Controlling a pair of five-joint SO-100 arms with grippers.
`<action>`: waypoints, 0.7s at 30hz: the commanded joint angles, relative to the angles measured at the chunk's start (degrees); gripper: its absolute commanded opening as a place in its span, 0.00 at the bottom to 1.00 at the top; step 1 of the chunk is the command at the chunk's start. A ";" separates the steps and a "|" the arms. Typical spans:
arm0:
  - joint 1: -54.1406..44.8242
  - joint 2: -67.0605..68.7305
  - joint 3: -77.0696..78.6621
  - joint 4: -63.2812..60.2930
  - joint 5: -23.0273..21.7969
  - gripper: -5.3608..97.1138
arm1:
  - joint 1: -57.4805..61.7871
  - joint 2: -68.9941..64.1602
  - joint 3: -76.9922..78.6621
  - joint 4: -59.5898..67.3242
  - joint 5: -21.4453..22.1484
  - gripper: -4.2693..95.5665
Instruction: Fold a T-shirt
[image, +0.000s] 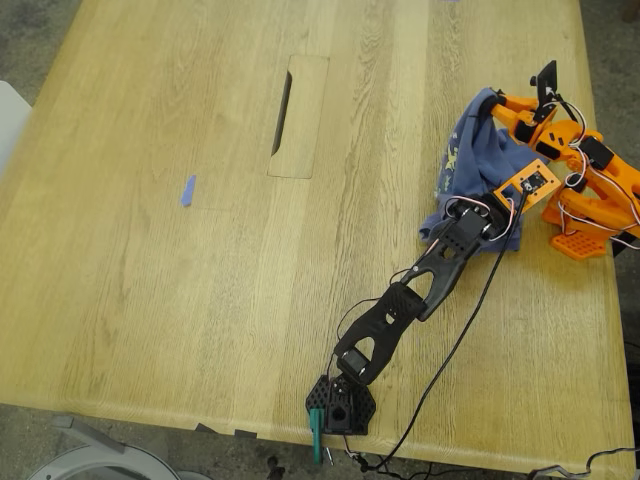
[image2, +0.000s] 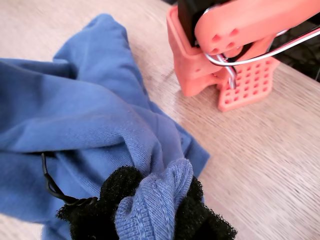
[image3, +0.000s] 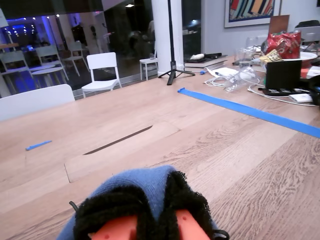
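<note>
There was one T-shirt (image: 473, 165), bunched up near the exterior view's right edge of the table (image: 150, 250). My first gripper (image2: 150, 210) was pinched tight on a fold of it. My second gripper (image3: 145, 210) was squeezed on another bit. It looked soft, light and floppy, so I thought the edges were best to hold.

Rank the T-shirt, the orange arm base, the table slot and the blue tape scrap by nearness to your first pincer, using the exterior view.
1. T-shirt, clamped in my first pincer.
2. Orange arm base, at the exterior view's right.
3. Table slot, upper middle.
4. Blue tape scrap, far left of that view.
</note>
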 joint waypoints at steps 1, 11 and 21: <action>1.41 11.69 -18.63 11.34 0.53 0.05 | -0.26 1.14 -1.32 -0.53 0.26 0.05; -3.08 15.82 -25.58 30.59 1.14 0.05 | -0.88 -1.14 1.23 -4.39 0.26 0.05; -16.08 11.16 -22.94 30.85 1.05 0.05 | -1.32 -21.27 -0.97 -21.01 0.35 0.05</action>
